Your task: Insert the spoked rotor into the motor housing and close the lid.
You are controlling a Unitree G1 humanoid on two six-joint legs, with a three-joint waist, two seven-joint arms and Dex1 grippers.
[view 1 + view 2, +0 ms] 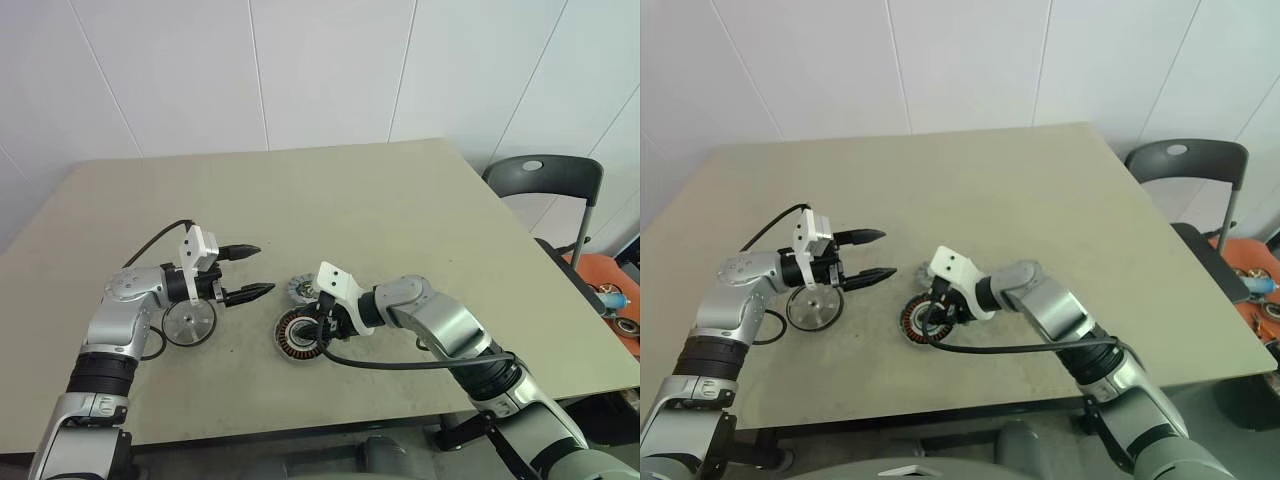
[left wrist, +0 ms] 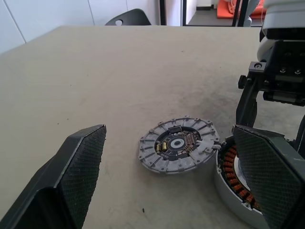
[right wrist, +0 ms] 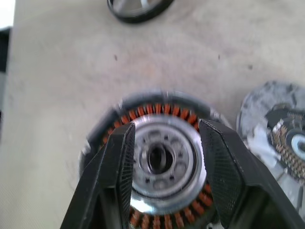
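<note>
Sitting near the table's (image 1: 400, 200) front edge: housing (image 1: 300, 332), right gripper (image 3: 167, 138) part-open over it, not gripping. Lid (image 2: 178, 144) just behind. Left gripper (image 1: 248, 272) wide, empty.

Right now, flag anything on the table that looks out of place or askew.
Nothing stands out. The spoked rotor, the lid and the motor housing each lie flat on the table, apart from one another, with no visible damage.

Both silver-grey arms carry black joint bands, white wrist brackets, looping black cables, and the left gripper (image 1: 252, 271) and right gripper (image 3: 167, 157) have black, cross-hatched tapered fingers.
</note>
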